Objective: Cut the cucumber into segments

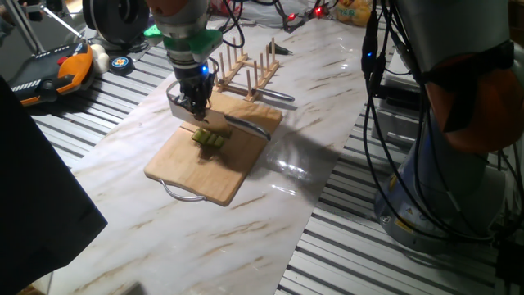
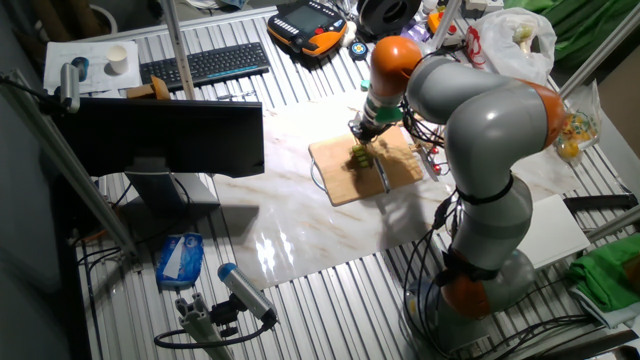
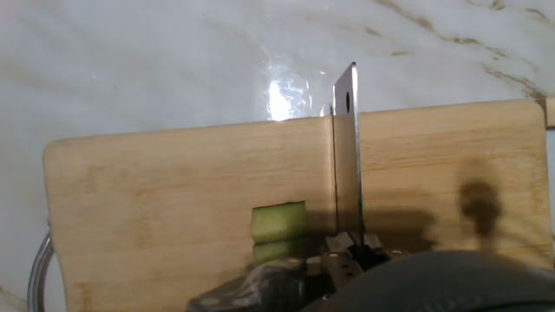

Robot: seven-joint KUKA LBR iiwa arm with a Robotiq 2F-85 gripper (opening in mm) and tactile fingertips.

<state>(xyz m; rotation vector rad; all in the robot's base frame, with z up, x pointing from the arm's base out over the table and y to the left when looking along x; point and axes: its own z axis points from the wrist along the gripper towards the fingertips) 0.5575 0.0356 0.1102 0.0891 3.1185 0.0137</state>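
The cucumber [image 1: 209, 139] is a small cluster of light green sticks on the wooden cutting board [image 1: 192, 176]. My gripper [image 1: 196, 110] stands just above and behind it, shut on the blade of a knife [image 1: 247, 125] whose handle points right over the board. In the hand view the blade [image 3: 347, 156] stands edge-down on the board [image 3: 156, 199], just right of two cucumber pieces [image 3: 277, 229]; my gripper [image 3: 347, 260] fills the bottom edge. The other fixed view shows the cucumber [image 2: 360, 156] under my gripper [image 2: 364, 128]. Separate small segments can be told apart.
A wooden peg rack [image 1: 246, 67] stands behind the board, with a metal utensil [image 1: 275, 96] beside it. The board has a wire handle [image 1: 180, 194] at its near end. A teach pendant [image 1: 53, 74] lies at the left; cables hang at the right.
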